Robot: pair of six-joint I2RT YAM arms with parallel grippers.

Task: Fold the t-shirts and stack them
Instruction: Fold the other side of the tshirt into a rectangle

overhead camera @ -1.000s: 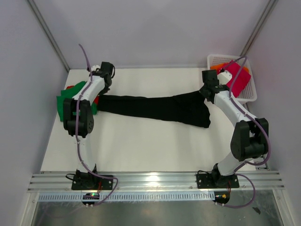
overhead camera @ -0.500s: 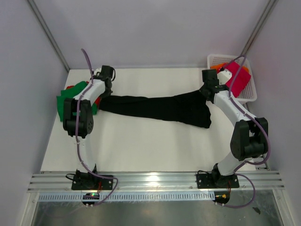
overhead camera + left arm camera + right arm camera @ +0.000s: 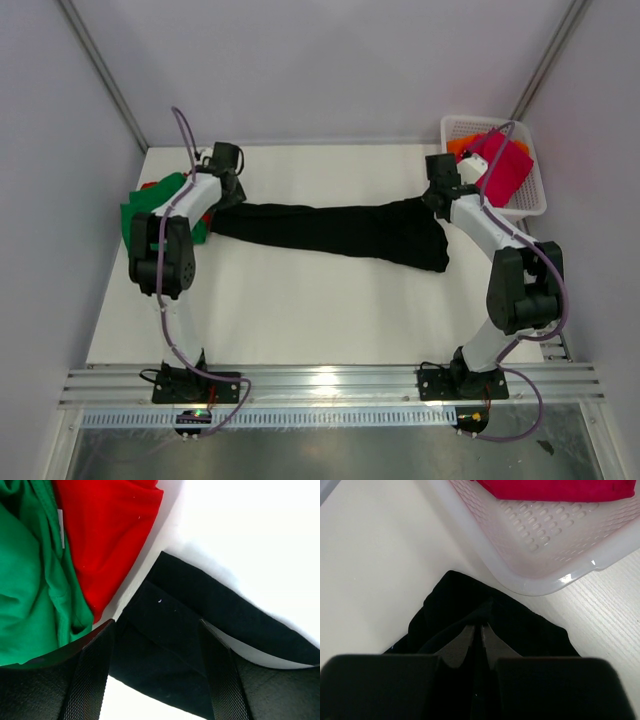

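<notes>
Left gripper (image 3: 156, 630): jaws wide apart, holding nothing. The left end of the black t-shirt (image 3: 340, 228) lies loose on the table (image 3: 300, 300) right under and between its fingers. Right gripper (image 3: 476, 630): pinched tight on a fold at the shirt's other end. The shirt runs as a long band from one gripper to the other.

Risks:
- Only the right end is held. If the right arm pulls, the whole band likely drags its way and bunches, with nothing anchoring the left end.
- The red t-shirt (image 3: 110, 535) and green t-shirt (image 3: 25, 580) sit just left of the left fingers, the red edge nearly touching the black. A sloppy re-grip could catch red cloth too.
- The basket (image 3: 535, 545) is just ahead of the right fingers, so a forward move could shove it.

Count: five shirts, one each of black, green, red, pink (image 3: 505, 165) and orange (image 3: 460, 145), the last two in the basket. One basket. Two grippers.
</notes>
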